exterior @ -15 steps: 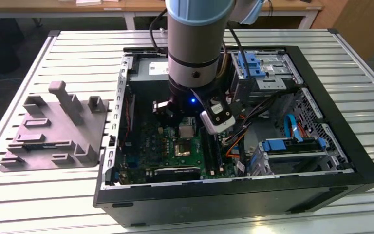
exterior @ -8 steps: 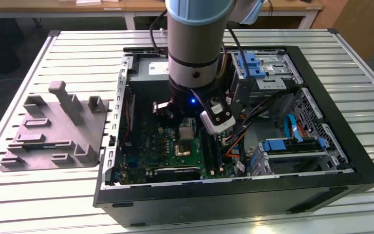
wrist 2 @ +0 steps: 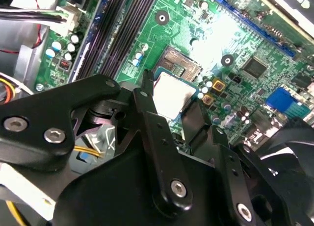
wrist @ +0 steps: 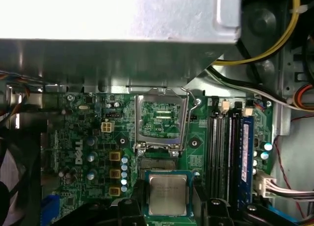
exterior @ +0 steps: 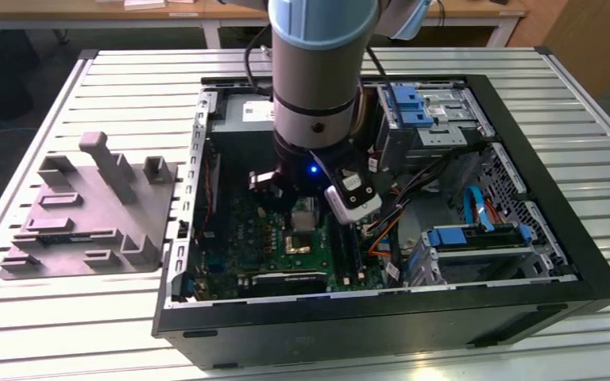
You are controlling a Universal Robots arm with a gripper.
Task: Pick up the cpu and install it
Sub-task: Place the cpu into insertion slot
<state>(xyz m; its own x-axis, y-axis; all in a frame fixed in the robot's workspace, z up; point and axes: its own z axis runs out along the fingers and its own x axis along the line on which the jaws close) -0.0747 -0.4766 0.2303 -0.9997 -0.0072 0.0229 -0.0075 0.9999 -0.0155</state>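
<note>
Pale slatted metal table [exterior: 93,317] carries an open black computer case [exterior: 390,325] lying on its side, and a robot arm [exterior: 321,71] reaches straight down into it.

Closest in, in both wrist views, the gripper [wrist 2: 172,97] has its two black fingers [wrist 2: 152,123] drawn in narrow, pinching the cpu [wrist: 168,192] between them by opposite edges. The cpu is a small flat square with a pale metal top and a thin green rim. It lies level between the fingertips and hangs above the green motherboard [wrist: 88,138], not seated in anything.

Just beyond the fingertips sits the dark square socket [wrist: 161,119], its metal frame swung open and its lever raised. The cpu is near the socket's edge but apart from it. To one side of the fingers, a row of long black and blue memory slots [wrist: 225,147] runs alongside the socket.

Farther past the socket is a grey metal housing [wrist: 122,30] with yellow and black cables beside it.

Farthest from the fingers, outside the case on the exterior view's left, a grey-purple fixture [exterior: 83,214] with upright pegs rests on the table.
</note>
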